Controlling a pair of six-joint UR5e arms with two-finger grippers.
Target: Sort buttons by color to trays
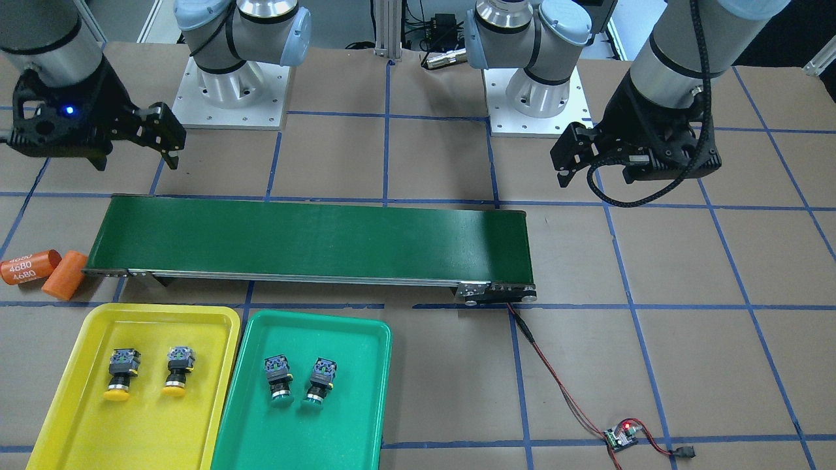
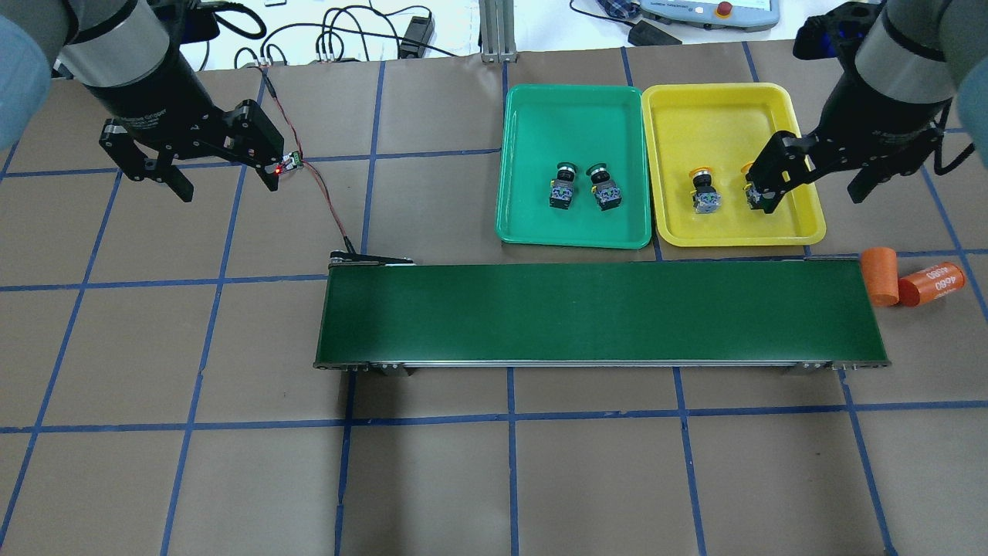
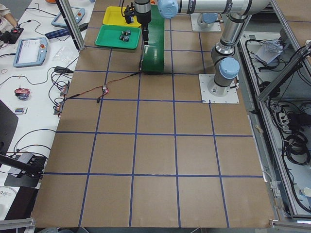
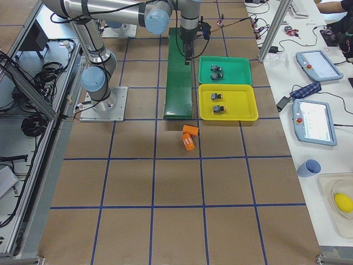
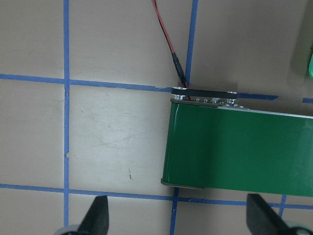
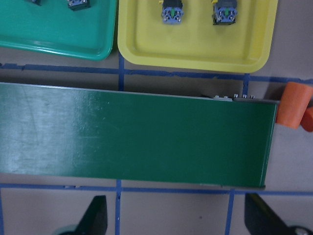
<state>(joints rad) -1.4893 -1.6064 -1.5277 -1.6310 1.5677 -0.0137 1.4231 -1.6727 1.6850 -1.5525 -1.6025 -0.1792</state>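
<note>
Two yellow buttons (image 1: pixel 121 373) (image 1: pixel 177 369) lie in the yellow tray (image 1: pixel 157 314). Two green buttons (image 1: pixel 279 380) (image 1: pixel 320 378) lie in the green tray (image 1: pixel 366 365). In the overhead view the green tray (image 2: pixel 571 116) and the yellow tray (image 2: pixel 718 116) stand side by side beyond the belt. My right gripper (image 2: pixel 818 181) is open and empty, above the belt's right part, and one finger hides part of a yellow button (image 2: pixel 752 189). My left gripper (image 2: pixel 220 166) is open and empty, over the table at the far left. Both wrist views show spread fingers (image 5: pixel 98 215) (image 6: pixel 95 215).
A long dark-green conveyor belt (image 2: pixel 602 313) lies across the middle. Two orange cylinders (image 2: pixel 880 276) (image 2: pixel 930 284) lie at its right end. A small circuit board (image 2: pixel 289 161) with a red wire to the belt sits off to the side of my left gripper.
</note>
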